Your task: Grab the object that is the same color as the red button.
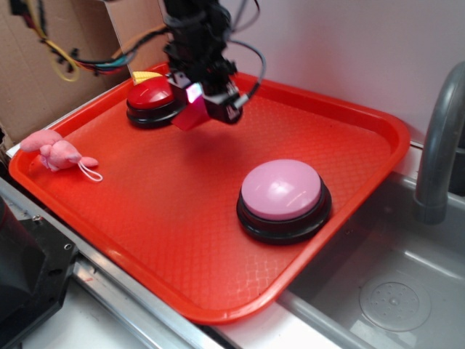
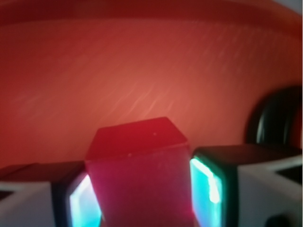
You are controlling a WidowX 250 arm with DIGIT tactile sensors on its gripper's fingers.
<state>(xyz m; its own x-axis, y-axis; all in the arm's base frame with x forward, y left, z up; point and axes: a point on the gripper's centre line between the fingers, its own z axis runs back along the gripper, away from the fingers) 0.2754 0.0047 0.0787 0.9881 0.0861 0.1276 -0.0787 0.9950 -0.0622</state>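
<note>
A small red wedge block (image 2: pixel 142 175) fills the space between my glowing fingers (image 2: pixel 208 187) in the wrist view, both pads pressed against its sides. From the exterior camera, my gripper (image 1: pixel 202 102) hangs above the back left of the red tray (image 1: pixel 363 116), shut on that red block (image 1: pixel 190 113), which is lifted off the tray surface. The red button (image 1: pixel 150 97), a glossy red dome on a black base, stands just left of the gripper. Its black edge (image 2: pixel 274 118) shows at the right of the wrist view.
A larger pink-domed button (image 1: pixel 282 196) stands at the tray's middle right. A pink plush toy (image 1: pixel 58 153) lies at the tray's left rim. A yellow piece (image 1: pixel 145 75) peeks out behind the red button. A metal sink (image 1: pixel 392 283) and grey tap (image 1: pixel 439 138) lie to the right.
</note>
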